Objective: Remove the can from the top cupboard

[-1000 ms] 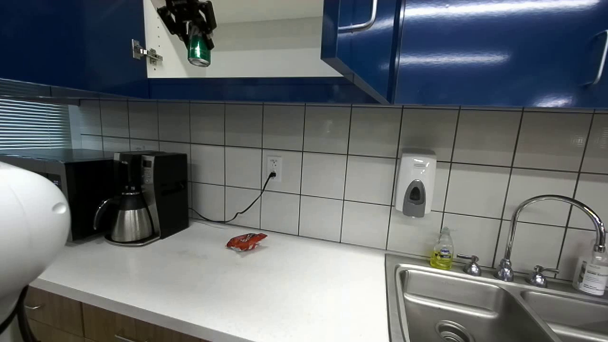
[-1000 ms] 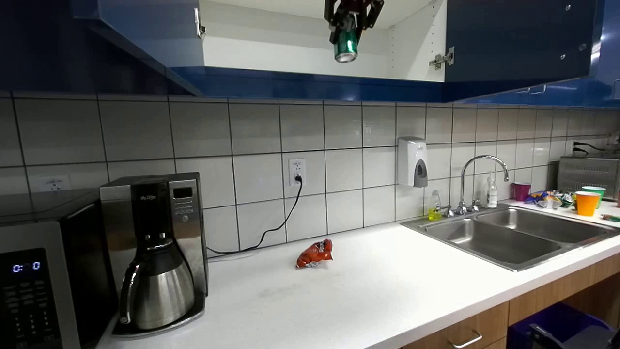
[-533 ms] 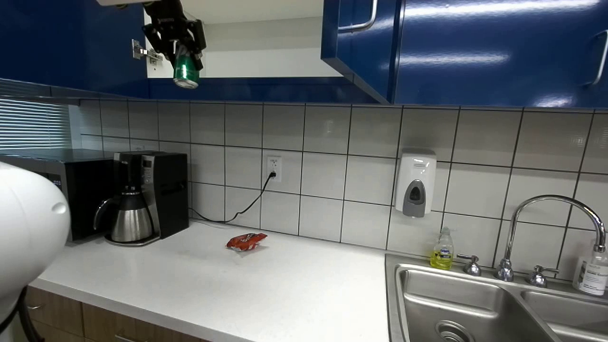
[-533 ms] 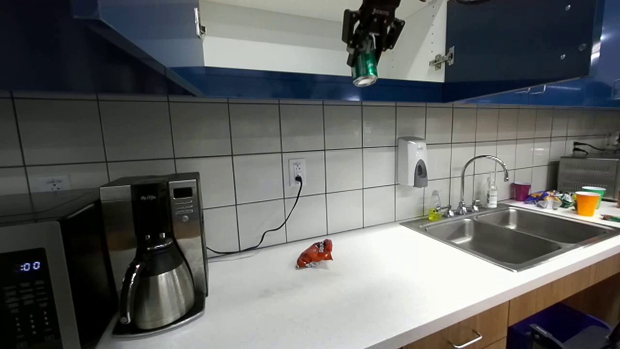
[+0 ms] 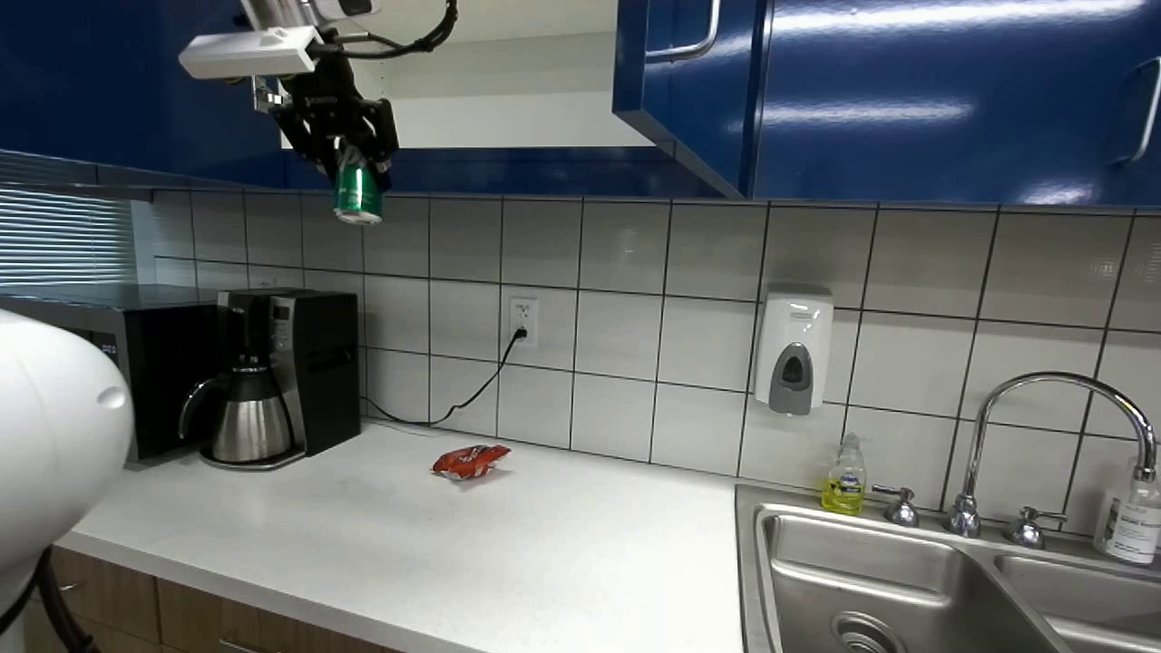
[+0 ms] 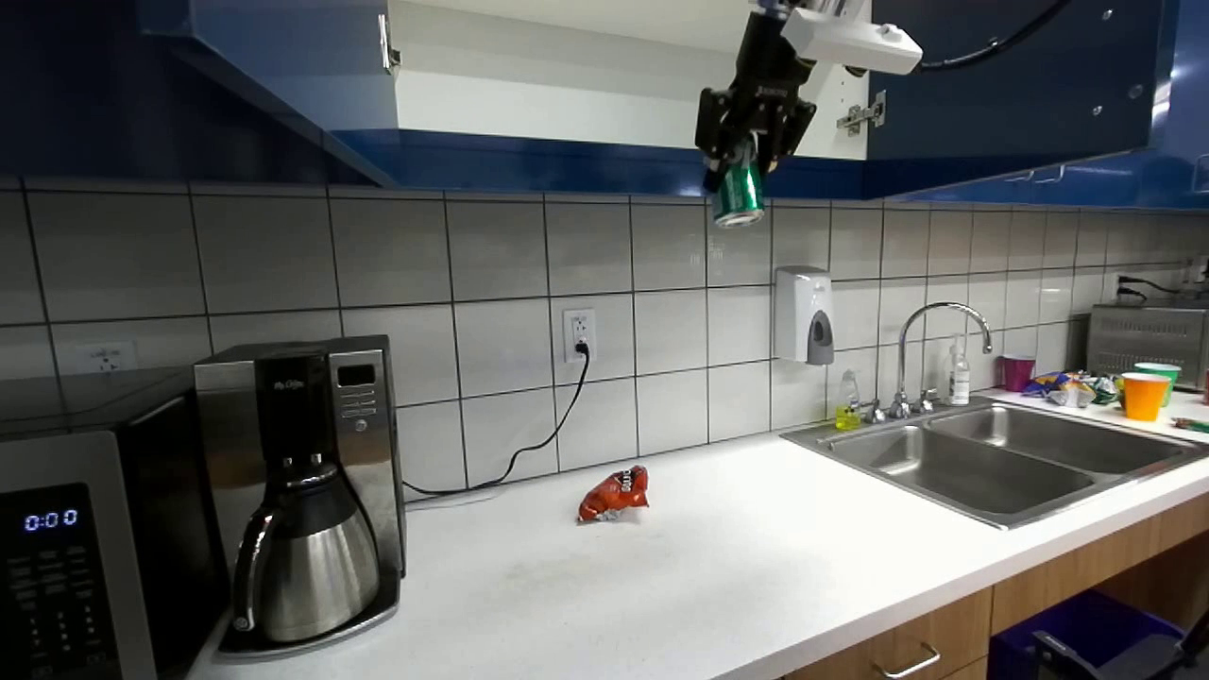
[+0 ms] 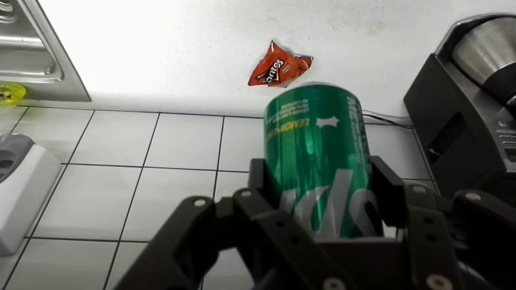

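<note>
One green metal drinks can [image 5: 358,192]: hanging upper left of the frame in an exterior view, outside the open blue, white-lined cupboard [image 5: 508,113]. One black two-fingered gripper [image 7: 319,176]: I am holding its fingers clamped on the can's opposite sides, leaving the lower end free, presumably for standing on the white countertop [image 5: 544,544], where one crumpled red foil snack bag [image 5: 470,461] is lying.
</note>
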{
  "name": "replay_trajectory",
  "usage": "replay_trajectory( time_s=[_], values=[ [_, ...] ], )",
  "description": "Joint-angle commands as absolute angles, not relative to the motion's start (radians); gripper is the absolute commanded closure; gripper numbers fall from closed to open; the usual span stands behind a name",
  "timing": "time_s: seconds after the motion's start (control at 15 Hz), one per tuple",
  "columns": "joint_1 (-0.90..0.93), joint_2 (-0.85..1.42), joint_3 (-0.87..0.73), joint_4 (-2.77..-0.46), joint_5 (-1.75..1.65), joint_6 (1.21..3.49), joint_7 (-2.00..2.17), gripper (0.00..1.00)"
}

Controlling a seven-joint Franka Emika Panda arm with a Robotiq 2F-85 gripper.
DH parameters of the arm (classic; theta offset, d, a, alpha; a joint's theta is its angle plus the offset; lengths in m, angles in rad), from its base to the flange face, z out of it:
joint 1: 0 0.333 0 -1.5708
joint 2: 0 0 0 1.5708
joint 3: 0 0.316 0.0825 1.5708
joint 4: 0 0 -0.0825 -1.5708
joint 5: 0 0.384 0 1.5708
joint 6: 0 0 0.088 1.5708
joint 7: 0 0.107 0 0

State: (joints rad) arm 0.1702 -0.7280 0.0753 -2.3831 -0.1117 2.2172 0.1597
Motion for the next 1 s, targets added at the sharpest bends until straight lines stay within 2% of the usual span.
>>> replay_trajectory(
  time_s=[0.0,0.4,0.93],
  values=[
    [0.147,-0.746,0.072,-2.478,-0.082,2.322,0.104,0.62],
    [0.145,-0.682,0.06,-2.617,-0.076,2.527,0.083,0.62],
    [0.123,-0.488,0.035,-2.761,-0.08,2.857,0.048,0.62]
  ],
)
